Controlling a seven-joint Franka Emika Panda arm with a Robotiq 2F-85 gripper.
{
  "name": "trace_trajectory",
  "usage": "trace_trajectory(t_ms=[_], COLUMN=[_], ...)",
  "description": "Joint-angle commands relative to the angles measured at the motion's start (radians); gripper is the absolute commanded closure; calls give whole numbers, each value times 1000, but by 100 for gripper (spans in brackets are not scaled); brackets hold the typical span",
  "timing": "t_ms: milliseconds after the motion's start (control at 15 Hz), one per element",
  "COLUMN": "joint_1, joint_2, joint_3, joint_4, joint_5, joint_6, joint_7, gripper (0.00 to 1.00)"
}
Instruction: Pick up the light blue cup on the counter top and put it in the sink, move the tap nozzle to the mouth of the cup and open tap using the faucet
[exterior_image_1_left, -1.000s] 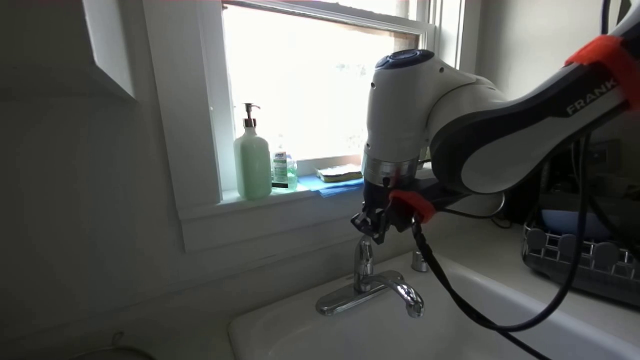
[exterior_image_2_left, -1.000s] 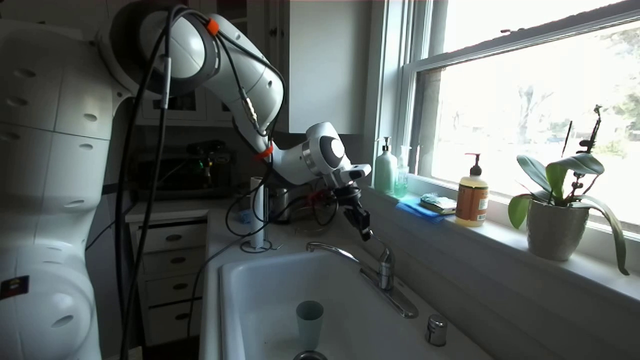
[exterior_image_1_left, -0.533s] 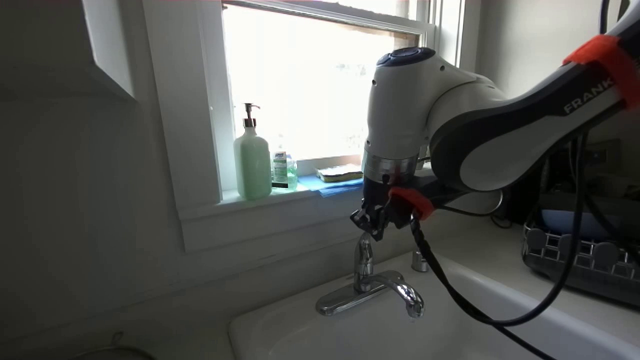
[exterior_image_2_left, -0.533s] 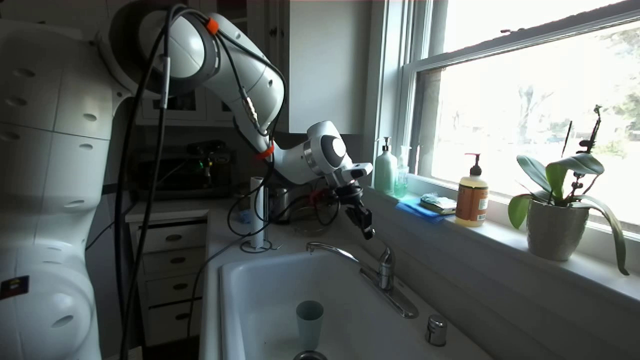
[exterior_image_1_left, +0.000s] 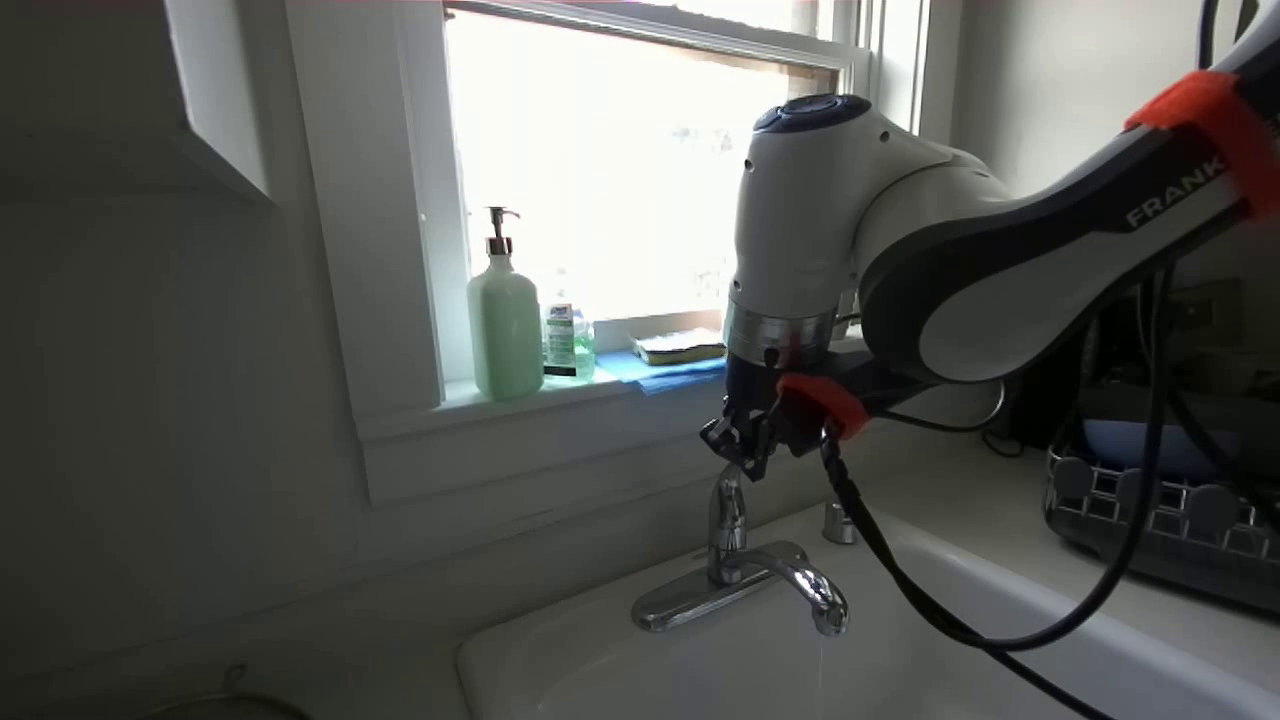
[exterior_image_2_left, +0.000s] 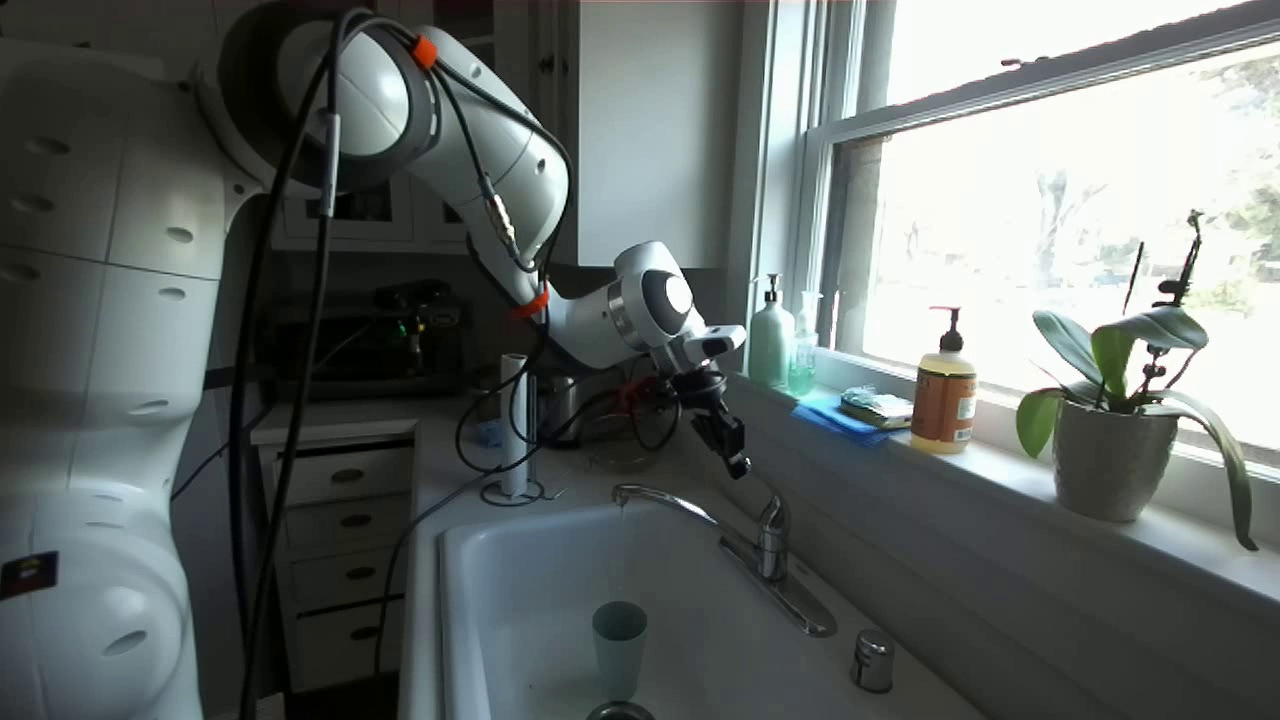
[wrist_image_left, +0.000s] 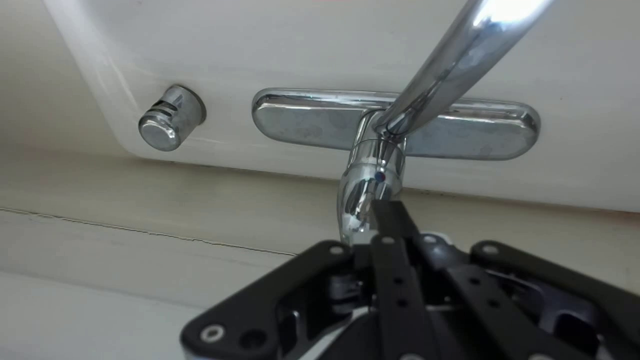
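Note:
The light blue cup (exterior_image_2_left: 619, 660) stands upright in the white sink (exterior_image_2_left: 530, 560), near the drain. It is out of view in the wrist view. The chrome tap spout (exterior_image_2_left: 665, 495) reaches over the sink above the cup; it also shows in an exterior view (exterior_image_1_left: 805, 580). A thin, faint water stream (exterior_image_2_left: 617, 565) falls from the nozzle toward the cup's mouth. The faucet handle (exterior_image_2_left: 773, 520) is tilted up; the wrist view shows it too (wrist_image_left: 362, 197). My gripper (wrist_image_left: 392, 215) is shut, its fingertips at the handle's upper end, which they partly hide. I cannot tell whether they touch it.
A chrome cap (exterior_image_2_left: 873, 660) stands on the sink's rim. The window sill holds a green soap bottle (exterior_image_1_left: 505, 325), an orange soap bottle (exterior_image_2_left: 943, 400), a sponge (exterior_image_1_left: 680, 347) and a potted plant (exterior_image_2_left: 1115, 455). A dish rack (exterior_image_1_left: 1170, 510) stands beside the sink. A cable (exterior_image_1_left: 940, 620) hangs from my arm.
My gripper has risen slightly at the handle's upper end. Water now runs from the nozzle: none a second ago, drops half a second ago, a thin stream now. The cup has not moved.

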Motion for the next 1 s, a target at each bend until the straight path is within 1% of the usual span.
trace_trajectory(t_ms=[0, 133, 467, 667, 933], joint_1=[2, 1, -3, -5, -8], joint_2=[1, -2, -25, -59, -127], joint_3=[-7, -4, 29, 53, 74], joint_4=[12, 10, -8, -30, -73], joint_5=[-27, -16, 105, 213, 297], joint_6=[10, 7, -45, -83, -112], joint_7=[18, 13, -68, -160, -261], gripper=[100, 100, 100, 100, 100])
